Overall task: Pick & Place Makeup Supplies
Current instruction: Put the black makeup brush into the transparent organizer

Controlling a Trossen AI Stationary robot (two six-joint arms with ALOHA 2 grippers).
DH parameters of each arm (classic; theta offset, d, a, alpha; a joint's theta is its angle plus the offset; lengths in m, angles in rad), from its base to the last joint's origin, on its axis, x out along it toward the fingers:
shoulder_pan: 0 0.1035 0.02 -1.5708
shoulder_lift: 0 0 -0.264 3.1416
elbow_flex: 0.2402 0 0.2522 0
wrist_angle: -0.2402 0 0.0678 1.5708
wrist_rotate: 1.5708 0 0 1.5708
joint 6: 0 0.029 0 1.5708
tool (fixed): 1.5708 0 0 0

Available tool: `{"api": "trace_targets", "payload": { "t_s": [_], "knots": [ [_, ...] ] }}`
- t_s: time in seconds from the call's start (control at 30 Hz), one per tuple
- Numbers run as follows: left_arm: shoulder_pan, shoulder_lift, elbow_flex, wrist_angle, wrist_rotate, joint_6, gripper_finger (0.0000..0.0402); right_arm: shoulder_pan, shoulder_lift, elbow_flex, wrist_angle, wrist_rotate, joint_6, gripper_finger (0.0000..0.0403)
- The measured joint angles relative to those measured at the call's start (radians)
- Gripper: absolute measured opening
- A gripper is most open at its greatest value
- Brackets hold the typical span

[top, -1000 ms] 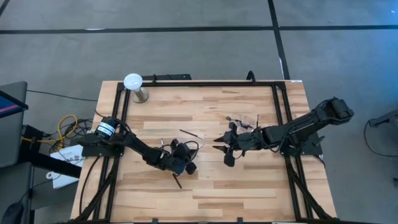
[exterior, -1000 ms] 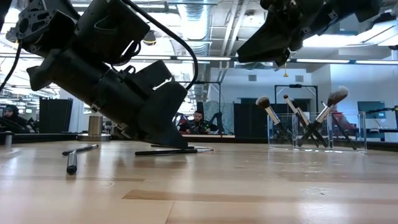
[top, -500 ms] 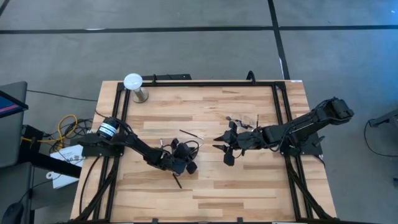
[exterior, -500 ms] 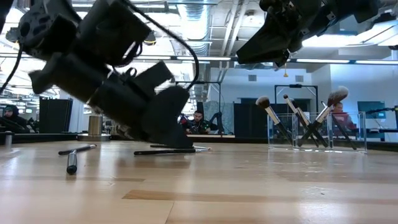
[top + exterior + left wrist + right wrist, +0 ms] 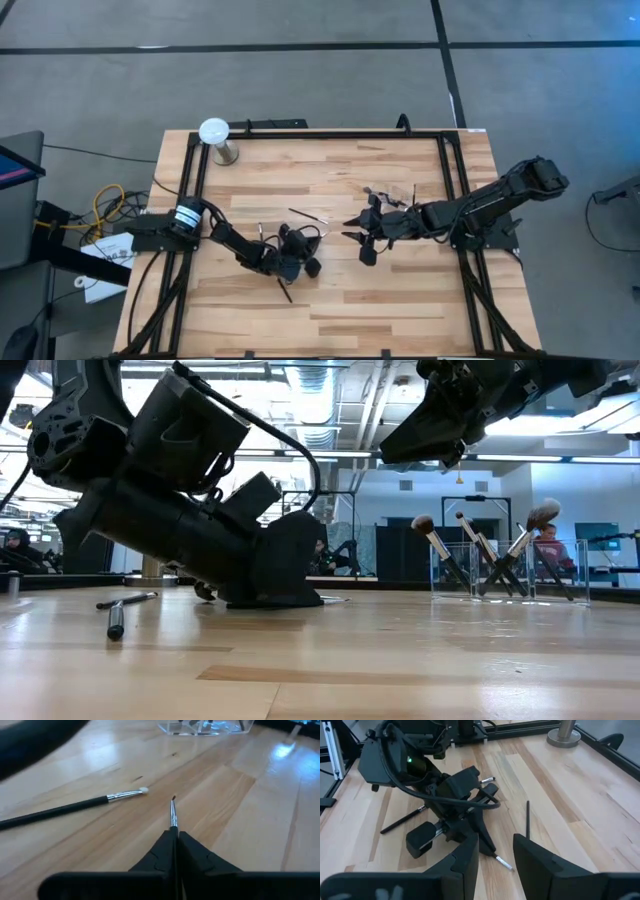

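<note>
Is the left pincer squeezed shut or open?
Shut. The left pincer has its fingers pressed together on a thin brush sticking out between them.

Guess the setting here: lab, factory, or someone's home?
Most likely a robotics lab or open workshop: a framed wooden table on grey concrete, exposed ceiling ducts, and a person at a workstation behind it. Makeup brushes in a clear holder look like test props.

free: bare table (image 5: 350, 310) along near edge | blocked: centre, left arm (image 5: 240, 245), loose brushes (image 5: 306, 215) | right: clear holder (image 5: 505, 572)
</note>
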Motion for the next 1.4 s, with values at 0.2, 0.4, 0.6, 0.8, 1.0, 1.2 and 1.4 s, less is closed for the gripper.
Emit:
{"api": "trace_targets", "payload": {
  "t_s": [0.2, 0.4, 0.6, 0.8, 1.0, 1.2, 1.4],
  "knots": [
    [0.041, -0.085, -0.004, -0.028, 0.174, 0.087, 0.0012, 0.0, 0.008, 0.0, -0.003, 0.0, 0.001, 0.0113],
    [0.048, -0.106, -0.004, -0.03, 0.245, 0.132, 0.0025, 0.002, 0.008, 0.0, 0.007, 0.0, 0.002, 0.0113],
    [0.048, -0.1, -0.003, -0.025, 0.236, 0.12, 0.0035, 0.002, 0.008, 0.0, 0.007, 0.0, 0.002, 0.0113],
    [0.051, -0.1, -0.002, -0.028, 0.233, 0.119, 0.0037, 0.002, 0.008, 0.0, 0.009, -0.046, 0.002, 0.0113],
    [0.051, -0.1, -0.001, -0.048, 0.229, 0.125, 0.0016, 0.017, 0.04, -0.001, 0.026, -0.054, 0.002, 0.0113],
    [0.048, -0.101, -0.001, -0.044, 0.219, 0.125, 0.0012, 0.035, 0.165, 0.0, 0.125, -0.095, -0.056, 0.0113],
    [0.029, -0.101, -0.003, -0.027, 0.17, 0.171, 0.0011, -0.003, 0.286, 0.0, 0.187, -0.167, 0.014, 0.013]
  ]
}}
